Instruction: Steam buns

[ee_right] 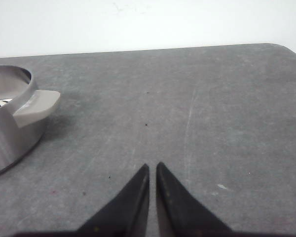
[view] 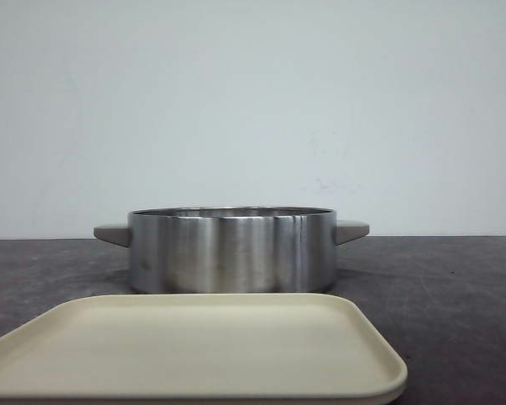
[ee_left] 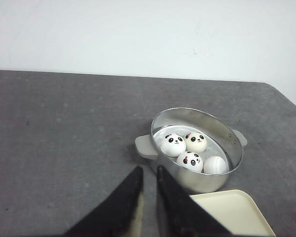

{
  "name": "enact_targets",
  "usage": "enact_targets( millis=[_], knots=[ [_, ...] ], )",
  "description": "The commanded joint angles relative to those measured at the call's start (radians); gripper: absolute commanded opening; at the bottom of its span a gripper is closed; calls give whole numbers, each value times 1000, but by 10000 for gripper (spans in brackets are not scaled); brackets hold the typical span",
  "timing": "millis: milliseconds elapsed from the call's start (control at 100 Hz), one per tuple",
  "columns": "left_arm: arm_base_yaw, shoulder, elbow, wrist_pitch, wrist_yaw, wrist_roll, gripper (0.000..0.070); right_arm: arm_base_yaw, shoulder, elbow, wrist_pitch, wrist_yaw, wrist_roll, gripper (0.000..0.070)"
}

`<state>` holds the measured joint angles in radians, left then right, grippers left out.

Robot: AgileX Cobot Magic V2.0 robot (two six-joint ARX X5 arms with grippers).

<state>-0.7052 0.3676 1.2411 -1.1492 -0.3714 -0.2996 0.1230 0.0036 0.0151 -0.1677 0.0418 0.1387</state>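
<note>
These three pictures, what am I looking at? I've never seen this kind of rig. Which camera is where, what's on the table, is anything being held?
It is a two-armed table robot. The front view looks forward from the robot over a dark table: a steel pot stands behind a cream tray. The other two views come from cameras on the wrists. The black wedges are the fingers. The left gripper looks down into the pot, where four white buns lie, three showing panda faces. The right gripper sits over bare table beside the pot. Both grippers look nearly shut and hold nothing.
</note>
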Motion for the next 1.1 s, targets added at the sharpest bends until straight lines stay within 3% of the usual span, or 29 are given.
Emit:
enact_targets(
  millis=[0,70,180,380,540,690,840,1090],
  knots=[
    [-8,1,11,2,-10,41,0,2,0,-2,10,2,11,16],
    [-8,1,9,-3,-52,138,0,2,0,-2,10,2,11,16],
    [3,-5,-49,62,-121,222,0,2,0,-2,10,2,11,16],
    [95,-89,-403,455,-134,309,0,2,0,-2,10,2,11,16],
    [235,-166,-768,843,-88,251,0,2,0,-2,10,3,11,16],
    [377,-197,-1005,1071,84,155,0,2,0,-2,10,3,11,16],
    [493,-230,-1123,1135,220,156,0,2,0,-2,10,3,11,16],
    [646,-324,-1221,1133,226,175,0,2,0,-2,10,3,11,16]
  ],
)
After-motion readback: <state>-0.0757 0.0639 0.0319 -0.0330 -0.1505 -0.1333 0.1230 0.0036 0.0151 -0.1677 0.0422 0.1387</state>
